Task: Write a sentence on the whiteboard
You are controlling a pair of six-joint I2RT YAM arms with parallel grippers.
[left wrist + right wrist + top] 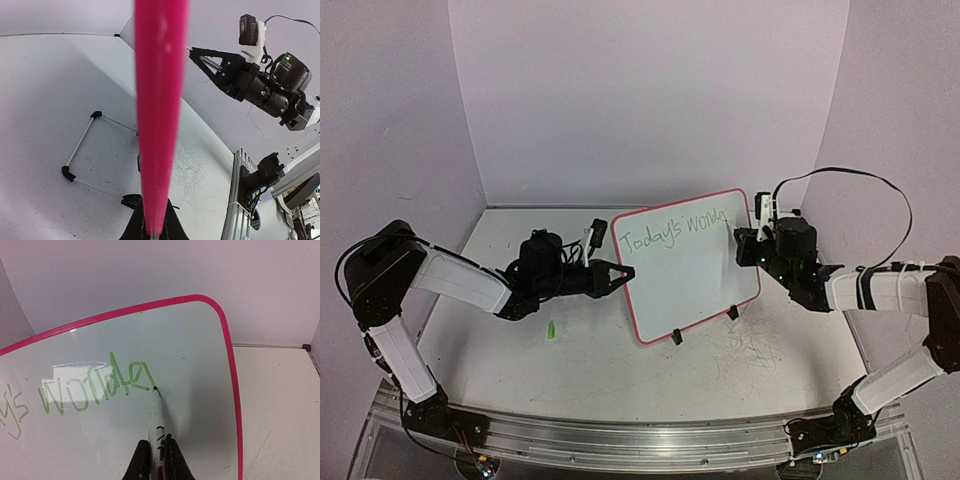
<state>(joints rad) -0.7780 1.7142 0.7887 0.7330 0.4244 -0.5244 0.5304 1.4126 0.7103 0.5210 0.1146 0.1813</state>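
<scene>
From my seat, the small green object [551,329] lies on the table [520,370] well left of the whiteboard [695,280], below my left arm. The left gripper [620,275] is clamped on the whiteboard's left edge; in its wrist view the pink rim [160,100] runs straight up out of the closed fingers. The whiteboard stands propped at the table's middle on black clip feet [677,337], white, rounded at the corners and turned askew. The sentence [675,232] slants across its top in thin green: "Today's", then a word beginning "Wonde". At the whiteboard's right edge, the right gripper [156,460] is clenched on a white marker [156,415], its tip touching the last green stroke.
</scene>
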